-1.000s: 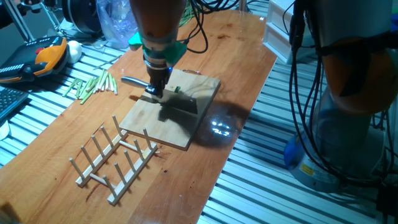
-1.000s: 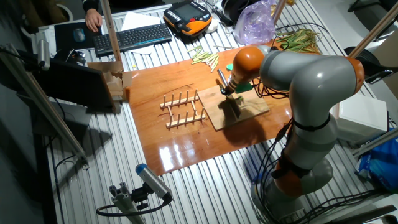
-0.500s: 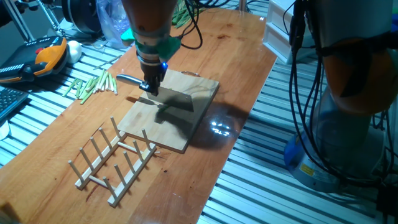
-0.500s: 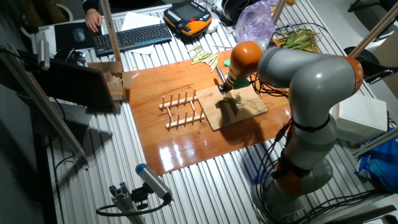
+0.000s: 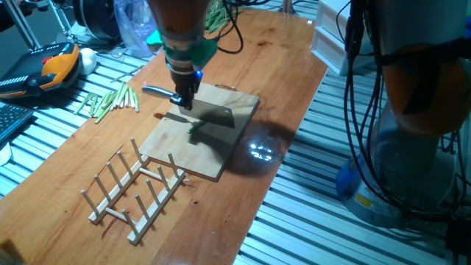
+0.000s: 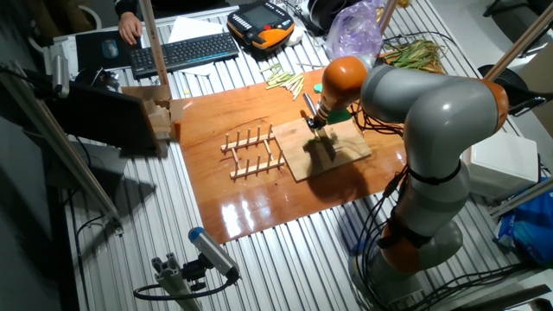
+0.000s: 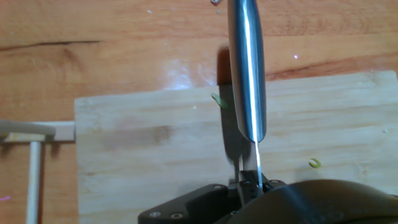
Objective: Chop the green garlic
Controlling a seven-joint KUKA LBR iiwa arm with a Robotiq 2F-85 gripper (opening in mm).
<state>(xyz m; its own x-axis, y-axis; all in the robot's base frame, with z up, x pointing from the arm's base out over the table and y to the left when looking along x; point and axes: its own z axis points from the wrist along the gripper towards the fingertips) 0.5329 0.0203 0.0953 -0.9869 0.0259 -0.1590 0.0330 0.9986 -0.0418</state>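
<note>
Shifted slightly up since half a second ago: gripper (image 5: 183,98), jaws pinched on knife (image 5: 197,112), blade over board (image 5: 184,151). Garlic (image 5: 196,128): green piece on board, just beside blade. Hand view: two small green bits (image 7: 217,99) on board either side of blade. Rack (image 5: 132,188) near board.

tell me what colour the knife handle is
Shiny silver metal; the knife handle shows best in the hand view, over the wooden cutting board.
</note>
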